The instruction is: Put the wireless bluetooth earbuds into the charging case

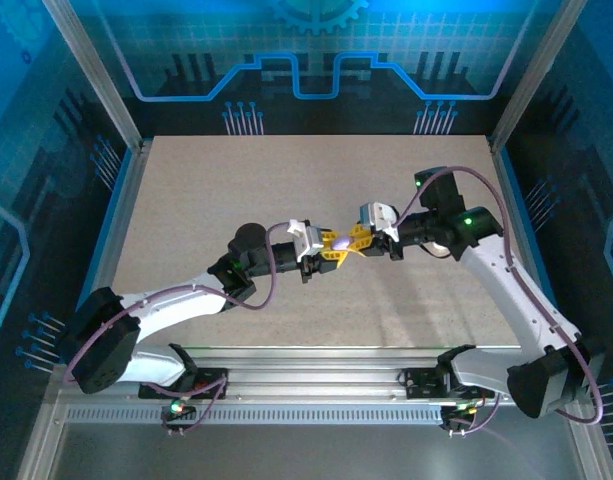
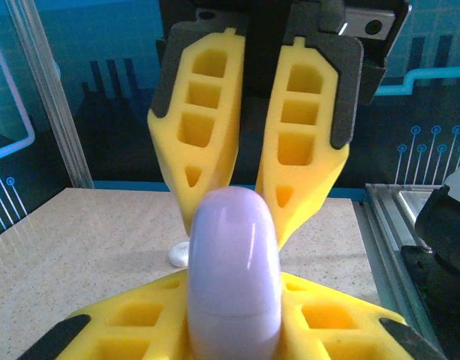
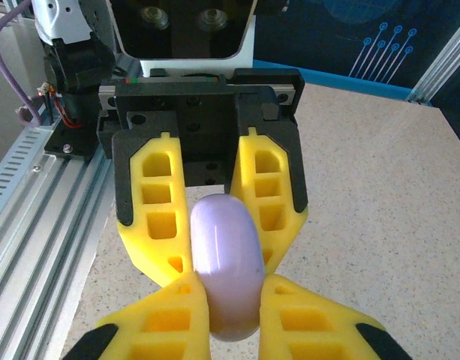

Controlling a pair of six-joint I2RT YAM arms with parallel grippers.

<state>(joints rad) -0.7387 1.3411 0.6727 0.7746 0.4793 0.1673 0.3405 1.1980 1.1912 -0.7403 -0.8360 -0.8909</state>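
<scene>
My left gripper letting go and my right gripper pinched shut on the little purple case — held up over the table, a small white bit on it

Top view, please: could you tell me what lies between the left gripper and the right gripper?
The case, clamped by the right gripper as the left gripper lets go; the top view shows it, both wrist views closer.

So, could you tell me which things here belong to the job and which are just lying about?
Job: case, gripped by right hand as left hand lets go; small white bit behind it, likely an earbud.
Not part of it: table, rail.
</scene>
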